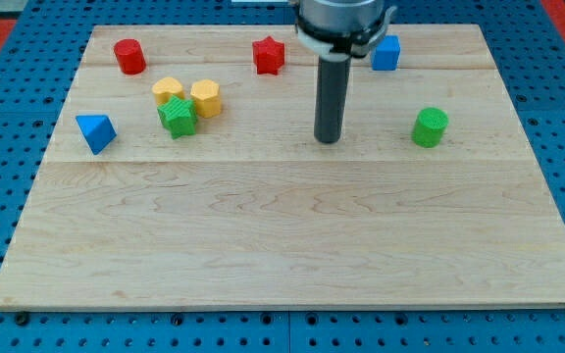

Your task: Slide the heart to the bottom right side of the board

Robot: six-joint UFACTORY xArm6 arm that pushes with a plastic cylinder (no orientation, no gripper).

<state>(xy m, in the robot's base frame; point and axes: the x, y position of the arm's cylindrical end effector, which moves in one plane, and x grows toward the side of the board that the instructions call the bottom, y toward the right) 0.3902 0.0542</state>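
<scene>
The yellow heart (168,91) lies at the upper left of the wooden board (292,245), touching a green star (177,117) just below it and next to a yellow hexagon (205,98) on its right. My tip (329,139) rests on the board near the upper middle, well to the right of the heart and apart from every block. The nearest blocks to it are a red star (269,55) up and to the left and a green cylinder (430,127) to the right.
A red cylinder (129,56) sits at the top left, a blue triangle (95,131) at the left edge, and a blue cube (385,53) at the top, right of the rod. Blue pegboard surrounds the board.
</scene>
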